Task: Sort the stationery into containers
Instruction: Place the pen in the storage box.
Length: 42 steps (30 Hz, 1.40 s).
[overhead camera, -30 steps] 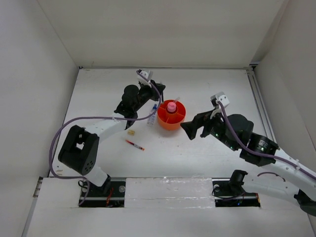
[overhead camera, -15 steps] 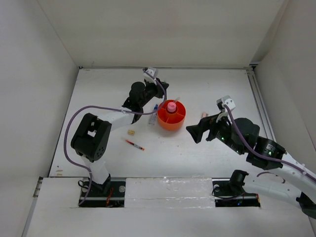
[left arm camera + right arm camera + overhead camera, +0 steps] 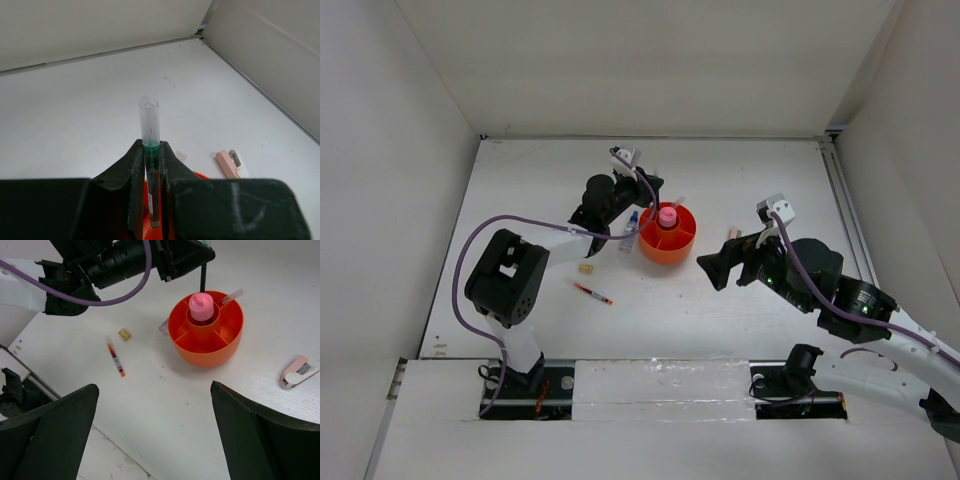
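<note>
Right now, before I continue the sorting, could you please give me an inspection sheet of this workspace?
Surface: white table, with loose items on it.
Job's things: the orange organiser holds the pink tube in its central cup and a capped pen in an outer compartment. The red pen, yellow eraser and blue-capped clear bottle lie on the table.
Clutter: a small pink and white item to the right of the organiser.
Hands: the left hand is shut on a clear-capped pen, upright over the organiser. The right hand is open and empty.
Cables: one purple cable along each arm.
Surroundings: white walls; nothing else seen.
</note>
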Each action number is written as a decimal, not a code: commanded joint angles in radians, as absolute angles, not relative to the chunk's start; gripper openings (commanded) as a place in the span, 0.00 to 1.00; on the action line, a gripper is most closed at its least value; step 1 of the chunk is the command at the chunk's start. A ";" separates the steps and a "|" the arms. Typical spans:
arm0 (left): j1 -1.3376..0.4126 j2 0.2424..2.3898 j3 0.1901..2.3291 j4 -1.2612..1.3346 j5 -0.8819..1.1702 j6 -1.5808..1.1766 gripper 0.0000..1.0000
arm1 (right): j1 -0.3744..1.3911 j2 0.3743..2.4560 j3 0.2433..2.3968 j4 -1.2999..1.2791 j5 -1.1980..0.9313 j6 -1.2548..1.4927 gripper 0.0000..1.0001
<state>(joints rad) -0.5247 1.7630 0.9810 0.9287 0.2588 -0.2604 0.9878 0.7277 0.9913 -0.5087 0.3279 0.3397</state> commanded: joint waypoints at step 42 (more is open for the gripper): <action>-0.393 1.189 1.127 -0.324 -0.501 -0.938 1.00 | 1.063 1.386 1.156 -0.243 0.104 0.187 0.94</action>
<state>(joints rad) -0.4171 1.2518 1.1000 0.0673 -0.3779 -0.7490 1.0416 1.3270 1.0904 -0.3302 0.1390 0.2131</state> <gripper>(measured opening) 0.997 0.947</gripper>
